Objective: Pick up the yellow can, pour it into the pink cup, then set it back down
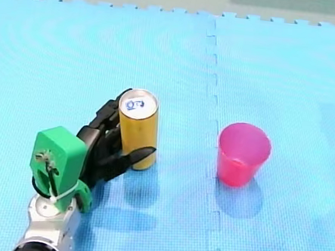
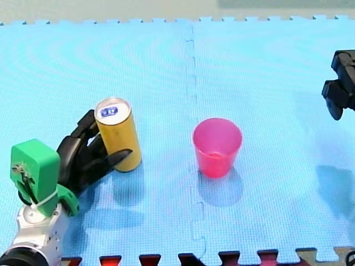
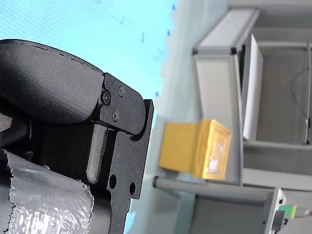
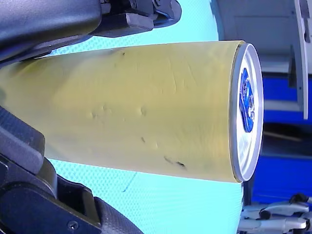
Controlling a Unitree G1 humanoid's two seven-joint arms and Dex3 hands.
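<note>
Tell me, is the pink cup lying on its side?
No, the pink cup stands upright, mouth up, on the blue mat, apart from the can between the left hand's open fingers.

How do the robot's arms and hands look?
The left hand, near left, open around the yellow metal can, has black blocky fingers, a green box-shaped wrist mount with a white cable tie, and a silver forearm. The right hand, far right, is black.

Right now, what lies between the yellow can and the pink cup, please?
Only bare blue mat with its seam, seen in both head views. The left hand is open around the yellow can; the right hand hangs beyond the pink cup.
</note>
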